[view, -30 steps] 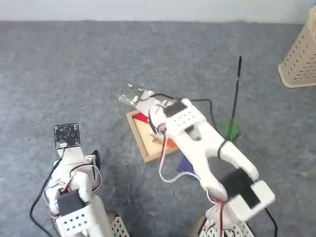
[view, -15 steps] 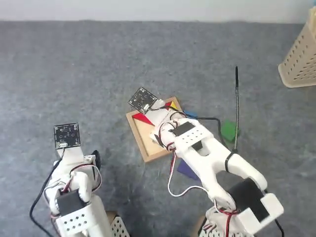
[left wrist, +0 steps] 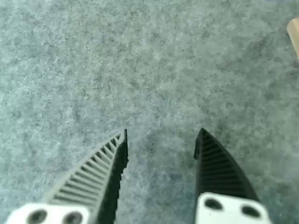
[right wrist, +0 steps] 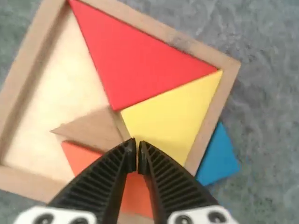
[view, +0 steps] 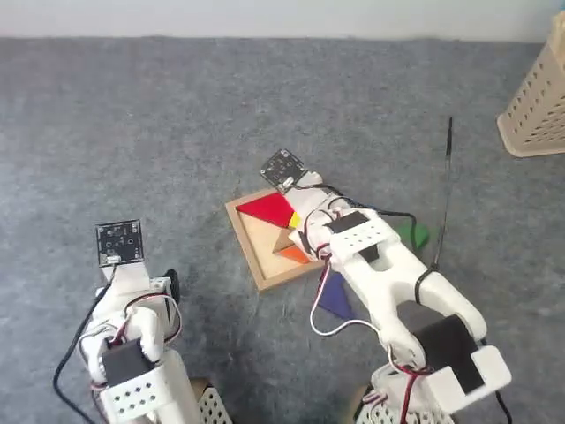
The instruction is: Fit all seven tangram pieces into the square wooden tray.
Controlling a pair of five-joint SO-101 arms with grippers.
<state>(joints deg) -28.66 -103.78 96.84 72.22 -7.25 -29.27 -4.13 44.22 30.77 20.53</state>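
Observation:
The square wooden tray [view: 256, 265] [right wrist: 18, 88] lies on the grey carpet at the middle. In it are a red triangle [view: 267, 210] [right wrist: 135, 60], a yellow triangle [view: 294, 218] [right wrist: 173, 116], a small brown triangle [view: 284, 240] [right wrist: 93, 130] and an orange piece [view: 296, 256] [right wrist: 77, 151]. A blue piece [right wrist: 217, 158] lies just outside the tray's edge. A purple piece [view: 335, 296] and a green piece [view: 413, 234] rest on the carpet near the right arm. My right gripper [right wrist: 137, 149] is shut and empty, above where the yellow, brown and orange pieces meet. My left gripper [left wrist: 162, 140] is open over bare carpet.
A beige slatted basket [view: 538, 97] stands at the far right edge. A thin black rod [view: 444, 190] sticks up beside the right arm. The left arm [view: 132, 344] sits folded at the near left. A tray corner [left wrist: 294, 32] shows far from the left gripper.
The right arm has drawn back toward its base and to the right, uncovering the red and yellow triangles in the tray. The left arm has not moved.

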